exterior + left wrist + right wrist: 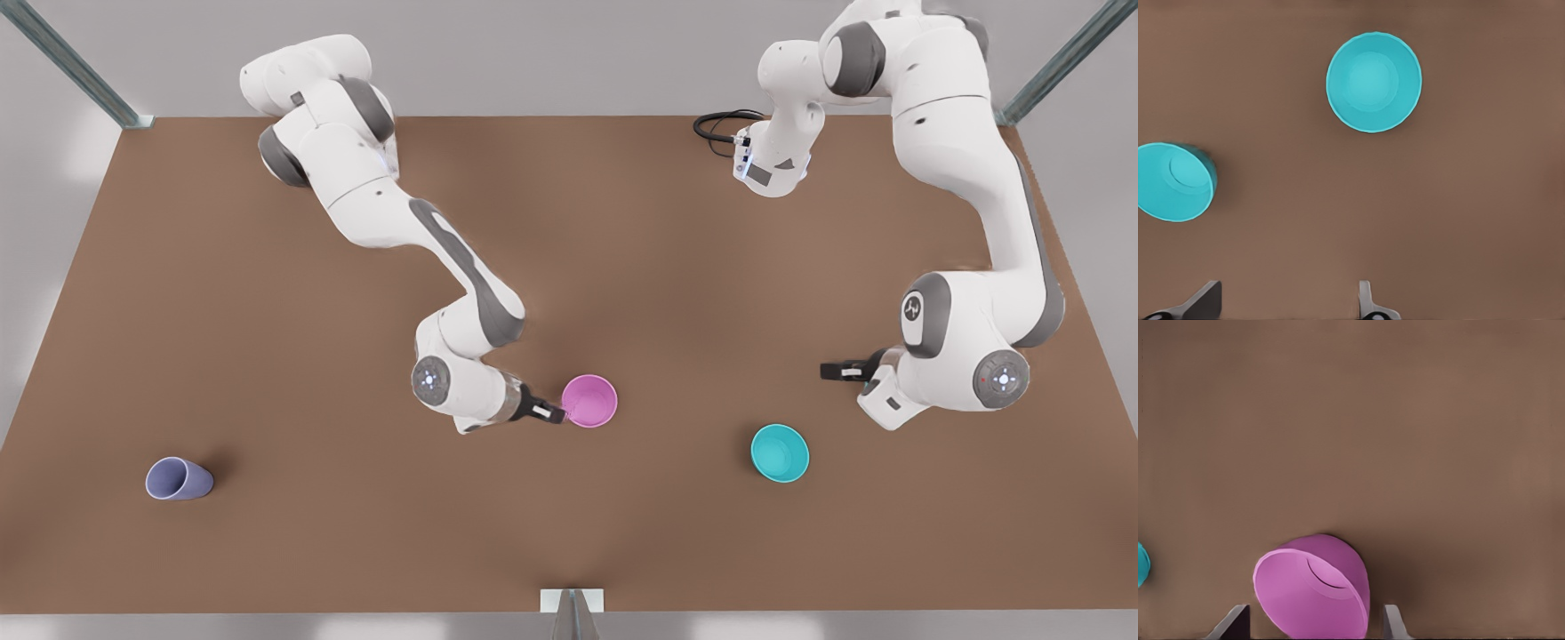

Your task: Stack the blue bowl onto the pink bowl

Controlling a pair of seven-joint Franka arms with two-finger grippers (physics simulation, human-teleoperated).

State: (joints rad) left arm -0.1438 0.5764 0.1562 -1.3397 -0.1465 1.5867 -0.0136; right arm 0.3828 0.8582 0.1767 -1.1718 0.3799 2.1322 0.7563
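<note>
Spread apart, the right jaws (558,414) sat at the pink bowl (589,400), near the middle of the worktop (569,231). In the right wrist view we saw the pink bowl (1313,593) between the two fingers (1237,623), with a sliver of worktop showing on either side of it, so nothing was pinched.

We found the left jaws (829,371) toward the front view's right, also spread and holding nothing, hanging over bare worktop. In the front view a turquoise bowl (780,452) stood open side up, near those jaws and well apart from the pink bowl. The left wrist view showed a turquoise bowl (1373,83) beyond the fingers (1203,301) and a near-twin (1171,181) off to one side, the two well apart. We could not tell which of them was the blue bowl.

A lavender-blue cup (179,478) stood upright far off at the front view's left.
</note>
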